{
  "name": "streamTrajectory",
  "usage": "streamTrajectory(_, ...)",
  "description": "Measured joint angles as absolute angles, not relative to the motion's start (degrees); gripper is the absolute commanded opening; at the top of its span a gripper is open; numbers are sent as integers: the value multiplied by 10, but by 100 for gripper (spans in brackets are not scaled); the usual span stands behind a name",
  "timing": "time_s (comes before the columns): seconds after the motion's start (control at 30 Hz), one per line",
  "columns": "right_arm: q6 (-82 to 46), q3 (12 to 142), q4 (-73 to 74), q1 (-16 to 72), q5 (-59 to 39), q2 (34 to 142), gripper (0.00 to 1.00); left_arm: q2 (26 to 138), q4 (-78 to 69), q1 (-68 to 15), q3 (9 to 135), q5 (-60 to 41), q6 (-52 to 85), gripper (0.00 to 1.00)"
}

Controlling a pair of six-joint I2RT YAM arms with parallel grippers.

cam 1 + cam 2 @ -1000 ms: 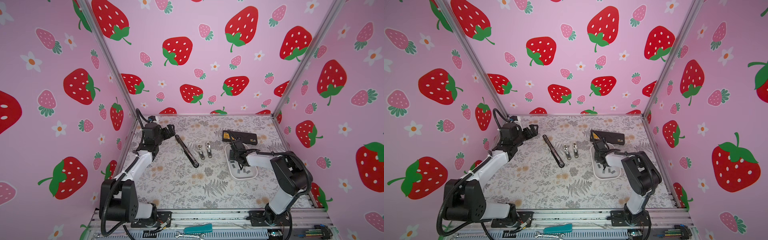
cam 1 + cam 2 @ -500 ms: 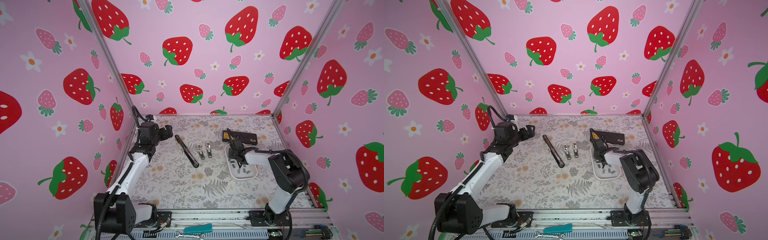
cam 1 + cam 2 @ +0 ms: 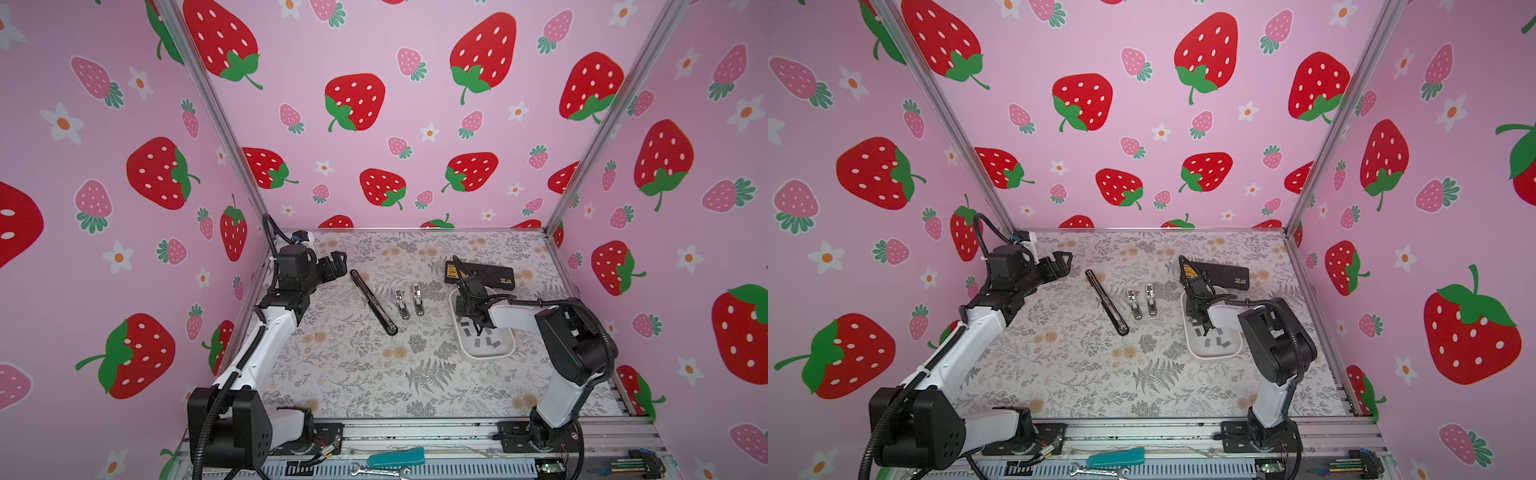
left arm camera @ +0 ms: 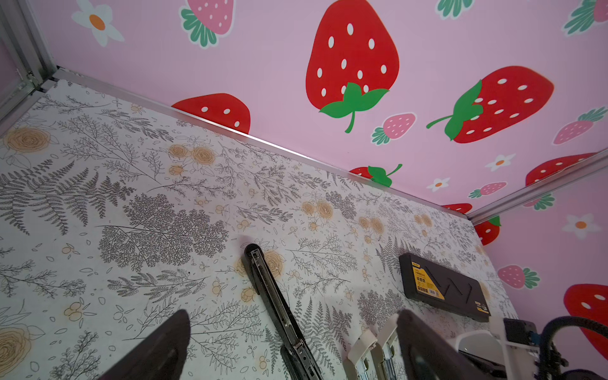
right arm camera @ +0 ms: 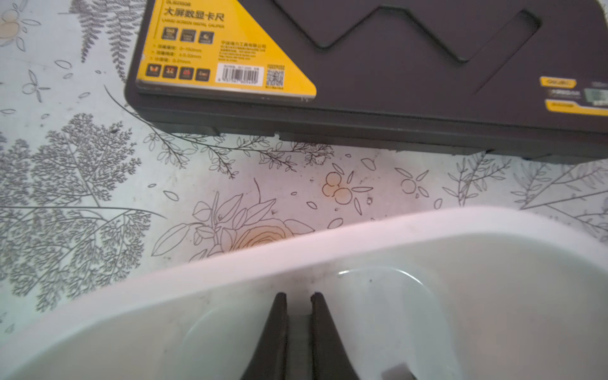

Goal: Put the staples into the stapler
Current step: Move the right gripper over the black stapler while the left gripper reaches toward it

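robot arms: two, the left arm (image 3: 266,345) and the right arm (image 3: 511,313)
long black stapler (image 3: 372,302): one
small silver staplers (image 3: 401,304): two
staple strips (image 3: 487,341): at least four countable in the tray; any under the right arm cannot be counted
white tray (image 3: 486,354): one
black case (image 3: 490,276) with yellow label: one
wrench (image 3: 380,471): one
teal-handled tool (image 3: 395,458): one

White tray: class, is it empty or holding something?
Not empty: several grey staples lie loose inside the white tray.

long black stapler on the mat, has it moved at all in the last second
No. The long black stapler lies in the same spot and on the same slant, and its gap to the black case at the back is unchanged.
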State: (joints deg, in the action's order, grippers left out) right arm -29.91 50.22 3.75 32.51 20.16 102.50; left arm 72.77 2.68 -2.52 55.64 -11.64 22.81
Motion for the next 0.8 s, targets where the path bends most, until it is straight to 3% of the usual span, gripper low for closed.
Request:
streamTrajectory(0.47, -311, 439, -35, 382, 207, 853, 12, 728, 13, -25, 547, -172, 245, 99)
streamTrajectory(0.8, -300, 441, -39, 484, 257, 745, 12, 697, 16, -26, 524, -190, 254, 99)
